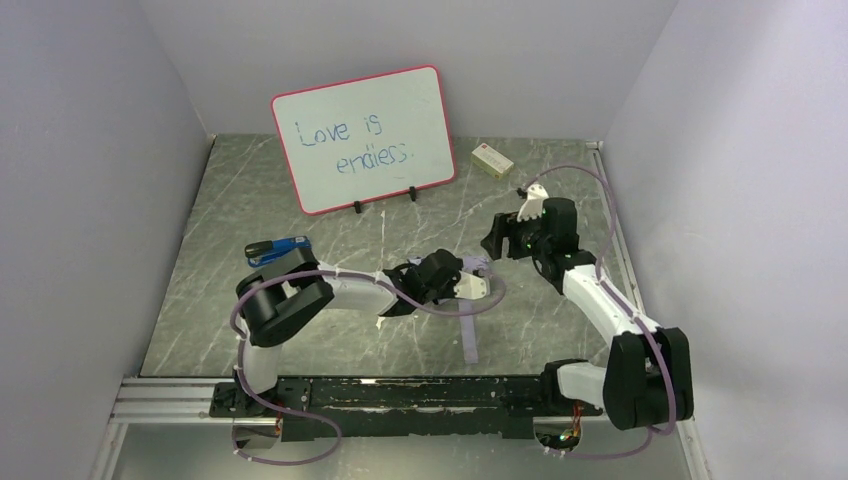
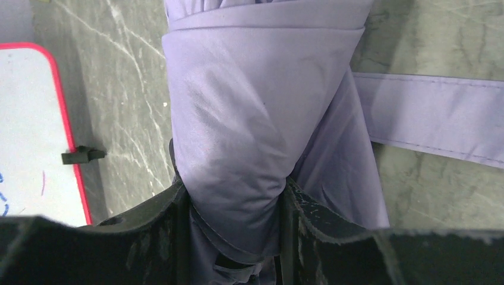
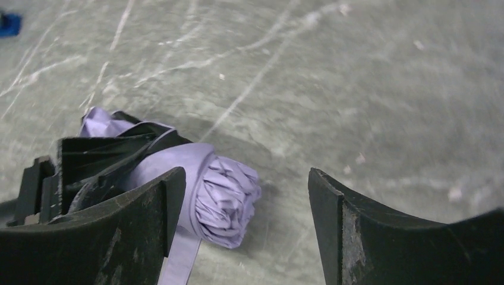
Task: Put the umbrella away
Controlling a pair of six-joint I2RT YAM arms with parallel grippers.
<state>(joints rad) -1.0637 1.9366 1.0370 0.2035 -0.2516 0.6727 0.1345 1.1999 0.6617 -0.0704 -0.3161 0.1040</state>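
At the left of the grey marbled worktop (image 1: 230, 190) lies a blue-and-black item (image 1: 278, 249) that looks like a stapler, just behind the left arm's elbow. Behind it, the red-framed whiteboard (image 1: 365, 135) stands in front of the back wall. Near the middle, the left claw (image 2: 235, 202) is clamped on the umbrella (image 2: 249, 107), its two black fingers (image 2: 172, 222) pressing the rolled lavender fabric from either side. The umbrella lies folded on the worktop, its bunched end sticking out past the claw. Its closure strap (image 2: 428, 119) trails loose and flat across the stone. Just to the right, the right claw (image 3: 243, 175) hangs above the umbrella's end with its jaws wide apart, gripping nothing. Behind the right claw, near the back, sits a small pale box (image 1: 492, 160).
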